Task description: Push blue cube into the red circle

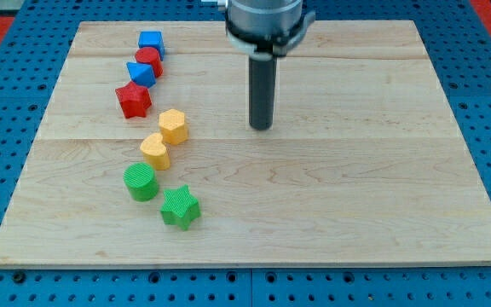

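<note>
A blue cube (151,41) sits near the view's top left of the wooden board, touching a red cylinder (149,60) just below it. A second blue block (141,73) lies against the red cylinder's lower left. A red star (133,100) sits below that. My tip (262,127) rests on the board near its middle, well to the right of all the blocks and touching none.
A yellow hexagon block (173,125), a yellow heart (154,150), a green cylinder (141,182) and a green star (180,207) run down the board's left half. The wooden board (356,205) lies on a blue perforated table (484,51).
</note>
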`<action>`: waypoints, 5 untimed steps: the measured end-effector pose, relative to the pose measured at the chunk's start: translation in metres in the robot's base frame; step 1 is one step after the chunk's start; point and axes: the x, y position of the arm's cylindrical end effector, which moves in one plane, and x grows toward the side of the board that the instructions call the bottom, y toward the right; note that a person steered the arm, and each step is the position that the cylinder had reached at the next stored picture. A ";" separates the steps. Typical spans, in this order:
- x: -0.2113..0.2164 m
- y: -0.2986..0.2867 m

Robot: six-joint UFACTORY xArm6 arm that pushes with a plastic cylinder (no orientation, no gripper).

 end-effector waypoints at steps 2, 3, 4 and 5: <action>-0.137 -0.003; -0.193 -0.051; -0.200 -0.090; -0.200 -0.144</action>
